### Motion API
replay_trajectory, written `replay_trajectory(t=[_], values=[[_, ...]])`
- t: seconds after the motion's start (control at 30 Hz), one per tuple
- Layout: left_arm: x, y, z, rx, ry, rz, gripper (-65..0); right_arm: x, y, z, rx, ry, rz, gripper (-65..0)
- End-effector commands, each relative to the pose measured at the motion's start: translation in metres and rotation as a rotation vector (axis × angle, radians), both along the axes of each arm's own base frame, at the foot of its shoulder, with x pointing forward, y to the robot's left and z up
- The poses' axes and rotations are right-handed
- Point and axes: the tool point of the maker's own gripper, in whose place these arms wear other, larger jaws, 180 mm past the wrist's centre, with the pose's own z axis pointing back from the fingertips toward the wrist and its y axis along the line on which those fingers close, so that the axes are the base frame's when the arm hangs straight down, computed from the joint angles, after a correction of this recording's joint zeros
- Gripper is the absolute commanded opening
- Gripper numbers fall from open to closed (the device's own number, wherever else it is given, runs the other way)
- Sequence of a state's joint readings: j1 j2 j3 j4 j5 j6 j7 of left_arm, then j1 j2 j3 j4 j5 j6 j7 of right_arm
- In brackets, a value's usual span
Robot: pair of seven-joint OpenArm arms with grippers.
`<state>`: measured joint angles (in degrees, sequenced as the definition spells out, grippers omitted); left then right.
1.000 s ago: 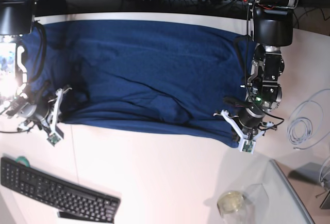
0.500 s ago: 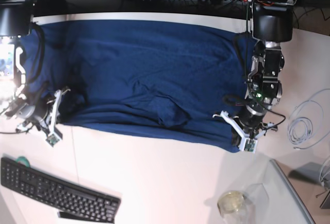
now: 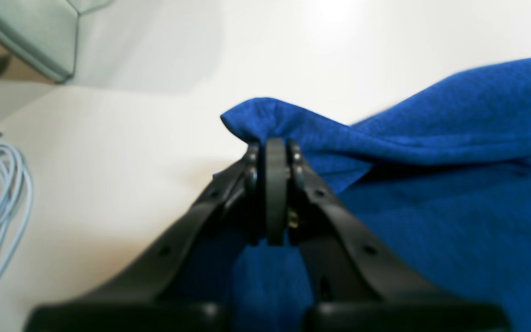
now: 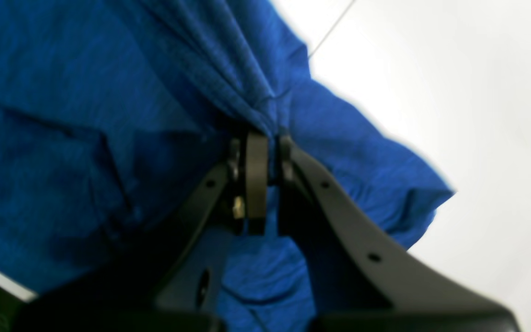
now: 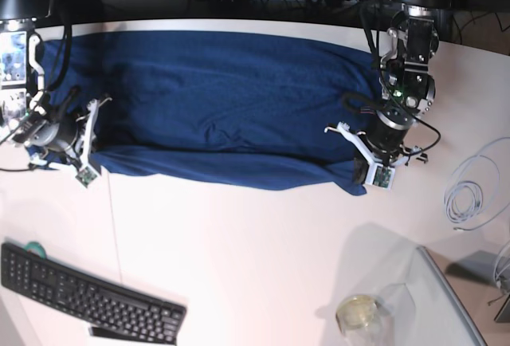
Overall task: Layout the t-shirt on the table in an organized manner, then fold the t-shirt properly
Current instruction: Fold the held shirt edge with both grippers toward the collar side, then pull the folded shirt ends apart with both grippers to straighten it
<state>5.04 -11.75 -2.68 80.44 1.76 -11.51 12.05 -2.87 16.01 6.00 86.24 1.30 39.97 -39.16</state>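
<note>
The dark blue t-shirt lies as a wide band along the far side of the white table, its near edge doubled over. My left gripper is at the band's near right corner. In the left wrist view the left gripper is shut on a raised corner of the t-shirt. My right gripper is at the near left corner. The right wrist view shows the right gripper shut on bunched folds of the t-shirt.
A black keyboard lies at the front left. A coiled pale cable sits at the right edge, with a grey translucent tray and a glass cup at the front right. The table's far edge borders dark clutter.
Both grippers have moved away from the front of the table, carrying the shirt's near edge with them. The cloth now covers a narrower, straighter band.
</note>
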Motion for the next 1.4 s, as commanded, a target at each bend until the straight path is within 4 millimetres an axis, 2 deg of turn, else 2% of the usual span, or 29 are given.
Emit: replay_trajectory(t=[0.0, 0.2, 0.4, 0.57, 0.7, 0.87, 1.0, 1.13, 1.37], values=[[0.009, 0.002, 0.018, 0.002, -0.064, -0.001, -65.0, 0.007, -0.004, 0.01, 0.0, -0.034, 0.002, -63.5], [-0.01, 0.004, 0.015, 0.017, -0.046, -0.013, -65.0, -0.011, -0.002, -0.003, 0.005, 0.007, 0.0, -63.5], [-0.023, -0.002, 0.023, 0.019, -0.059, -0.033, -65.0, -0.015, -0.003, -0.006, 0.005, 0.018, -0.001, -63.5], [-0.033, 0.01, 0.031, 0.036, -0.071, -0.011, -65.0, -0.018, -0.003, -0.008, 0.006, 0.028, -0.003, -63.6], [-0.044, 0.011, 0.028, 0.039, -0.056, -0.012, -65.0, -0.025, -0.003, -0.013, 0.006, 0.045, -0.003, -63.6], [-0.052, 0.007, 0.036, 0.039, -0.068, -0.02, -65.0, -0.034, -0.002, -0.017, 0.005, 0.063, -0.002, -63.6], [-0.062, 0.006, 0.031, 0.038, -0.047, -0.022, -65.0, -0.043, -0.002, -0.021, -0.001, 0.086, -0.002, -63.6], [-0.071, 0.005, 0.028, 0.039, -0.031, -0.027, -65.0, -0.052, 0.001, -0.017, -0.01, 0.082, 0.012, -63.6], [-0.075, 0.007, 0.023, 0.047, -0.017, -0.027, -65.0, -0.063, 0.007, -0.019, -0.006, 0.101, 0.015, -63.6]])
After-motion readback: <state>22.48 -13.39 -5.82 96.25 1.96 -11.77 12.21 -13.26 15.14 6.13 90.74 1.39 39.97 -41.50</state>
